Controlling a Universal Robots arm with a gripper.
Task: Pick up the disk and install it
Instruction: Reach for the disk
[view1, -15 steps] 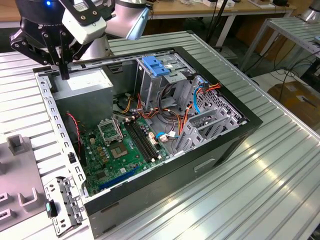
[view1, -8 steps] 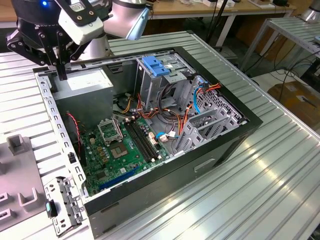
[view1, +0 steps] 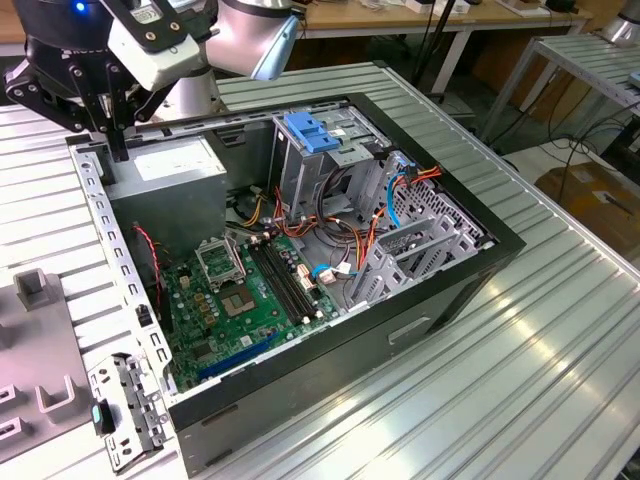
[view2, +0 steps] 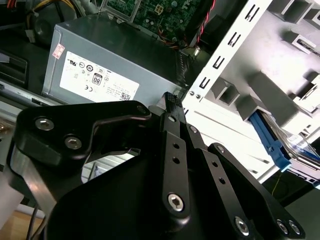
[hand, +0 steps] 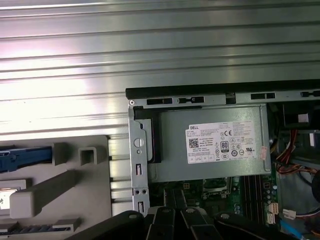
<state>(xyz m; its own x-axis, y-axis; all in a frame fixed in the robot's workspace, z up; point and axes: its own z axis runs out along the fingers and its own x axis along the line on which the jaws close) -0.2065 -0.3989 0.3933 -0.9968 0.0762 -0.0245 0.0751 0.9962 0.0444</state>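
Note:
The disk lies in a grey fixture tray beside the open computer case; its blue carrier edge and a bit of white label show in the first wrist view. In the second wrist view the disk sits off to one side of the fingers. My black gripper hangs over the case's corner, above the edge of the grey power supply box. Its fingers lie close together with nothing between them. The gripper is apart from the disk.
Inside the case are a green motherboard, bundles of coloured cables and a metal drive cage with a blue latch on top. A perforated steel rail borders the case. The ribbed metal table surrounds it.

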